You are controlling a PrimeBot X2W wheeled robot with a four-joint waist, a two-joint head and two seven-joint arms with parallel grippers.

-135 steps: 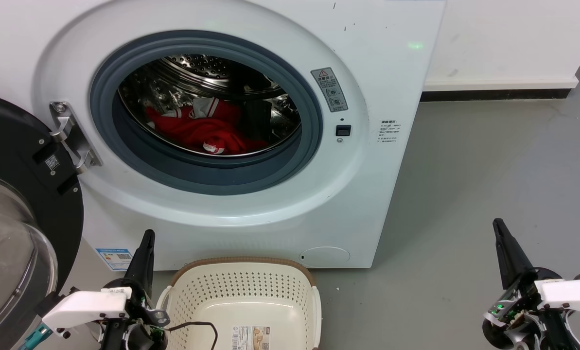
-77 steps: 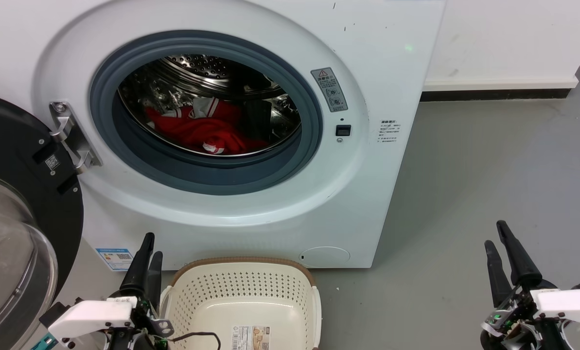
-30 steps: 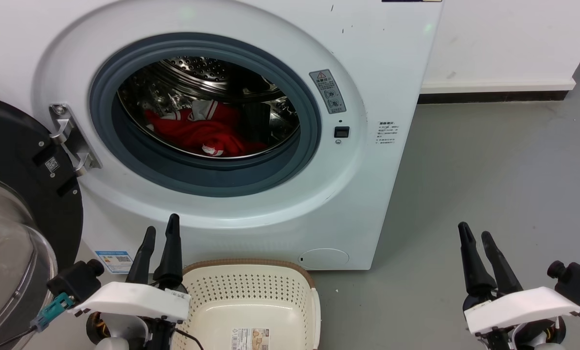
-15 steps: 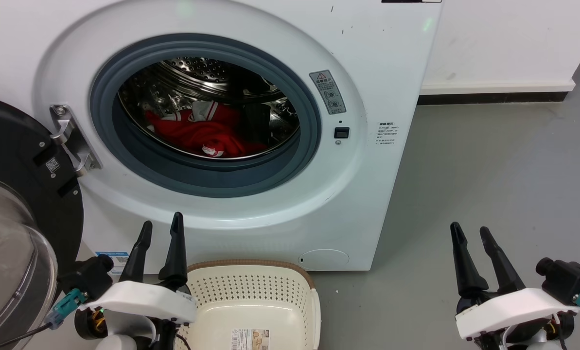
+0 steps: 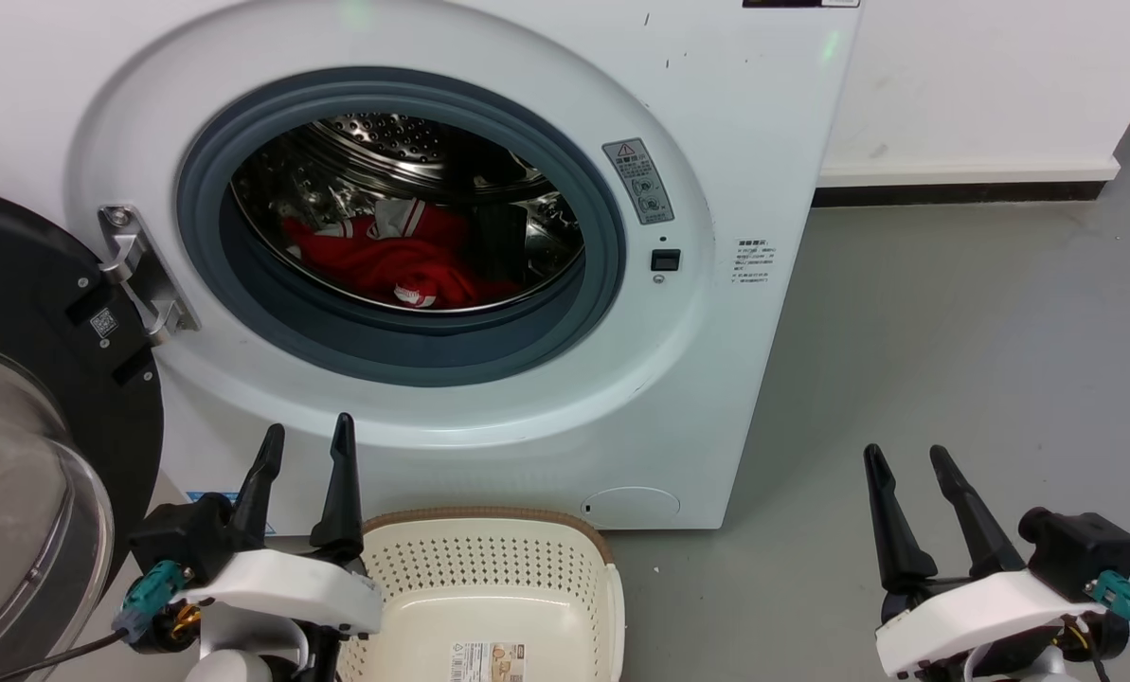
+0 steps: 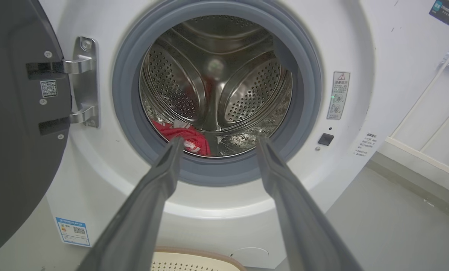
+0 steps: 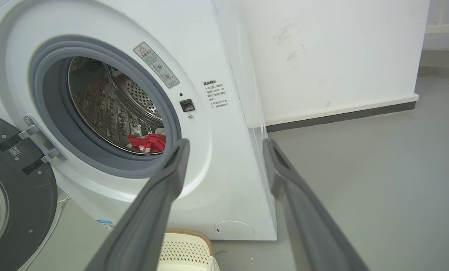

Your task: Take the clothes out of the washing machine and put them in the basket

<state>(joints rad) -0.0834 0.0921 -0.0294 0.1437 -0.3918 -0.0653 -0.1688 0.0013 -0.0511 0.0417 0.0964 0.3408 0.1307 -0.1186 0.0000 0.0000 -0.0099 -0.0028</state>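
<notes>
Inside washer (image 5: 744,114), drum (image 5: 385,131) btm: clothes (image 5: 385,258)

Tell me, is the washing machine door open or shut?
Open. The door hangs swung left on its hinge, and the red garment shows inside the drum.

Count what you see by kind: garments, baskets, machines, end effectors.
Garments: 1, the red clothes
Baskets: 1, the cream basket
Machines: 1, the washing machine
End effectors: 2, left end effector and right end effector, both open
Total: 5
</notes>
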